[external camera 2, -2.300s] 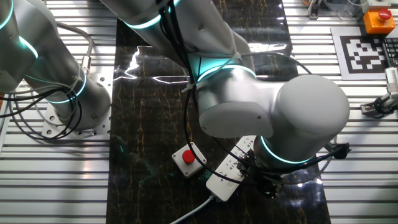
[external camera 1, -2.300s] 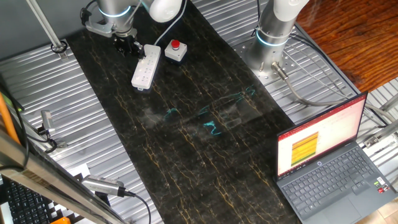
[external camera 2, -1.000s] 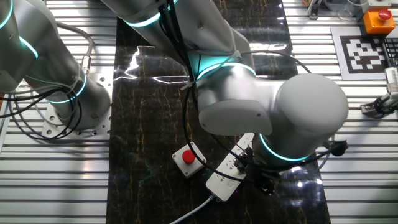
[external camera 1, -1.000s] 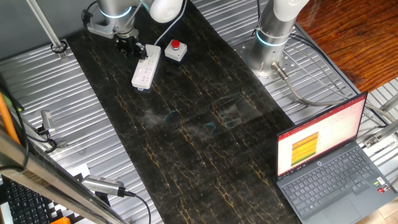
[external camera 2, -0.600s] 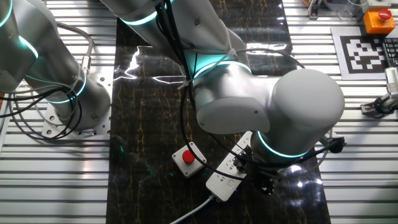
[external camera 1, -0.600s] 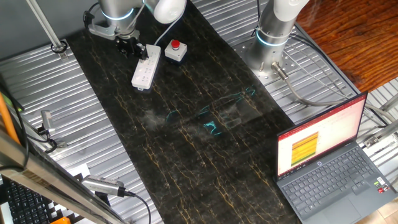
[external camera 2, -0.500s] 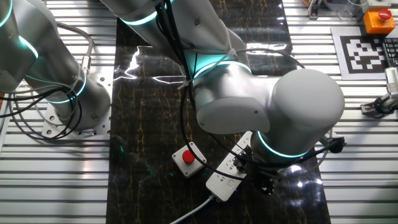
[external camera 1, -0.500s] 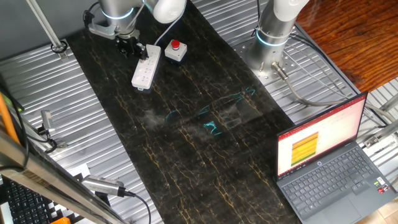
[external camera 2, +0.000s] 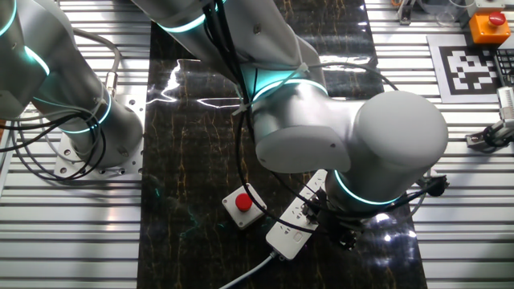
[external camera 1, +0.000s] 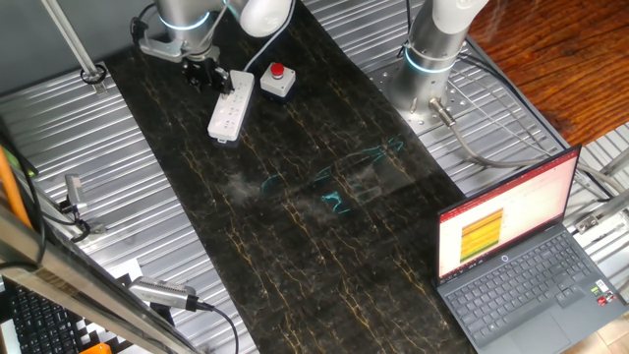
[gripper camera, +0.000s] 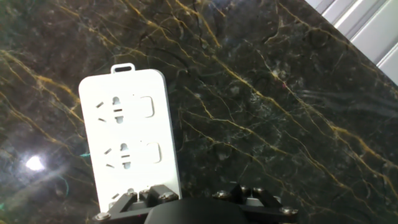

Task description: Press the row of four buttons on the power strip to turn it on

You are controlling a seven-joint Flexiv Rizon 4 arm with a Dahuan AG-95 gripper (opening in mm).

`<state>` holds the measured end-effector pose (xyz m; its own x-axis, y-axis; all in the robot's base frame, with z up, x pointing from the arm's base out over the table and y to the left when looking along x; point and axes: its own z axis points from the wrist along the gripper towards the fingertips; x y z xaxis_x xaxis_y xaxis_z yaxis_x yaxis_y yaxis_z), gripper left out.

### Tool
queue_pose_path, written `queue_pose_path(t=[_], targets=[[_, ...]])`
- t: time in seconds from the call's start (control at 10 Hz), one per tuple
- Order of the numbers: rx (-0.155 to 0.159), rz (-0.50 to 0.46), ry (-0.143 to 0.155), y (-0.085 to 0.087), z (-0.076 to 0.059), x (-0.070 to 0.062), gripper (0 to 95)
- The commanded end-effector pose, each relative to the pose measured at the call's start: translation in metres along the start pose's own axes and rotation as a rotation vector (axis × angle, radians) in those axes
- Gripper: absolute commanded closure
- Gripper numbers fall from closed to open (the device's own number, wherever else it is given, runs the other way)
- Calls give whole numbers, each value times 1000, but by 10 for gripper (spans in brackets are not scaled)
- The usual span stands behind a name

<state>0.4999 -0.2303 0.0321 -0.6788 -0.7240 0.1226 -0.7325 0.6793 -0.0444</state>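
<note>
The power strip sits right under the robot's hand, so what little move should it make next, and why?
Probably a short push straight down. The end effector hangs over the cable end of the power strip, and the hand view shows two sockets with their square buttons just ahead; whether it touches one cannot be told.

one fixed view looks down steeply from high up and well back, taking in much of the dark marble-patterned table top (external camera 1: pixel 295 206), with the long white plastic power strip (external camera 1: pixel 230 105) small near the upper left of the picture. the other fixed view faces the opposite way from much nearer, so the bulky white robot arm (external camera 2: pixel 353 152) fills its middle and hides part of the strip (external camera 2: pixel 293 225). the hand view sits just behind the jaws and looks straight down along them from very close, showing two sockets of the strip (gripper camera: pixel 127 137) ahead of the jaws. all three views share that strip and the dark top around it.
</note>
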Motion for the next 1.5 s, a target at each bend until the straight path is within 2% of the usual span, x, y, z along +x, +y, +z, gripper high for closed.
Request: queue_pose_path(t=[0.1, 0.3, 0.8, 1.3, 1.5], targets=[[-4, 0, -6, 0, 15, 0, 380], [-5, 5, -2, 0, 11, 0, 380], [-2, -16, -18, 0, 17, -1, 380], [-8, -12, -19, 0, 16, -1, 380], [-14, -7, -9, 0, 3, 1, 380]])
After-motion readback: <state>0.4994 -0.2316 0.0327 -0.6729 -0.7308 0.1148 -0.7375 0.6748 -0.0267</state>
